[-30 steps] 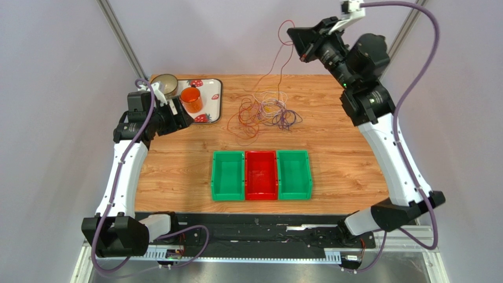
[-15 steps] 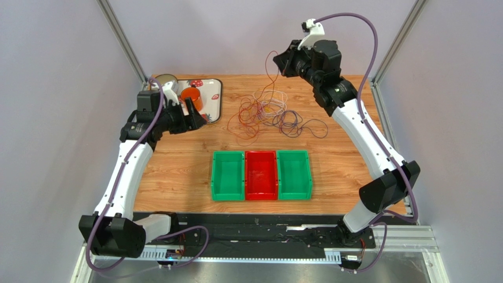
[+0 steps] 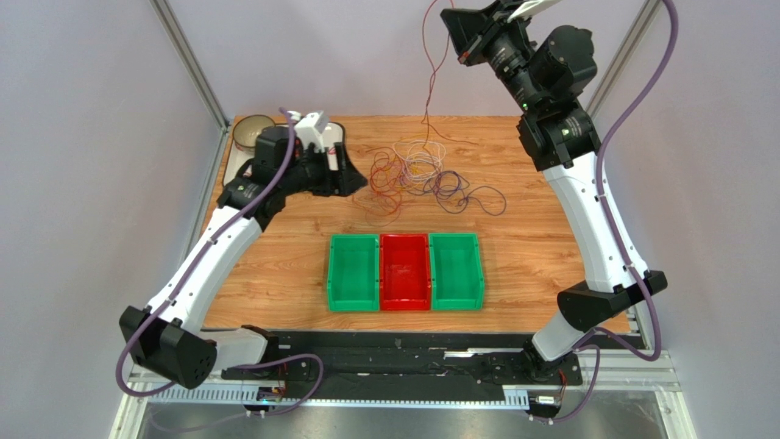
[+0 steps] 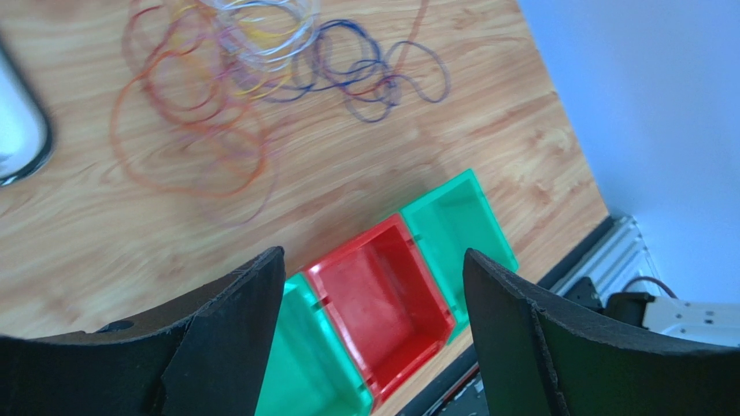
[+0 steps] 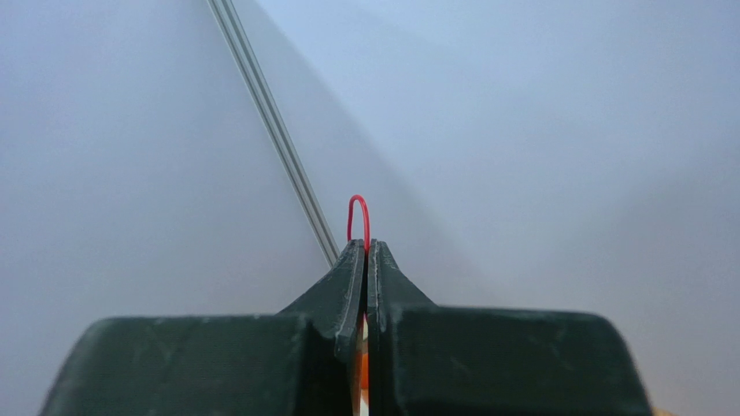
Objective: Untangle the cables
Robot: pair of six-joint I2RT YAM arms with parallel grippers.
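The cables (image 3: 414, 172) lie in a loose tangle of orange-red, purple and whitish loops at the back middle of the table, also seen in the left wrist view as cables (image 4: 260, 69). One orange-red cable (image 3: 430, 82) rises from the pile to my right gripper (image 3: 450, 27), held high above the table. That right gripper (image 5: 366, 251) is shut on it, a small red loop (image 5: 358, 212) poking out past the tips. My left gripper (image 3: 359, 176) hovers open just left of the pile; in its own view the left gripper (image 4: 373, 260) has nothing between its fingers.
Three small bins stand in a row in front of the pile: green (image 3: 353, 273), red (image 3: 405, 271), green (image 3: 456, 271). A bowl (image 3: 252, 131) and a tray (image 4: 17, 130) are at the back left, the tray largely hidden by the left arm.
My right gripper has risen with the orange-red cable, drawing it up out of the pile. My left arm has swung right from the tray to the pile's left edge.
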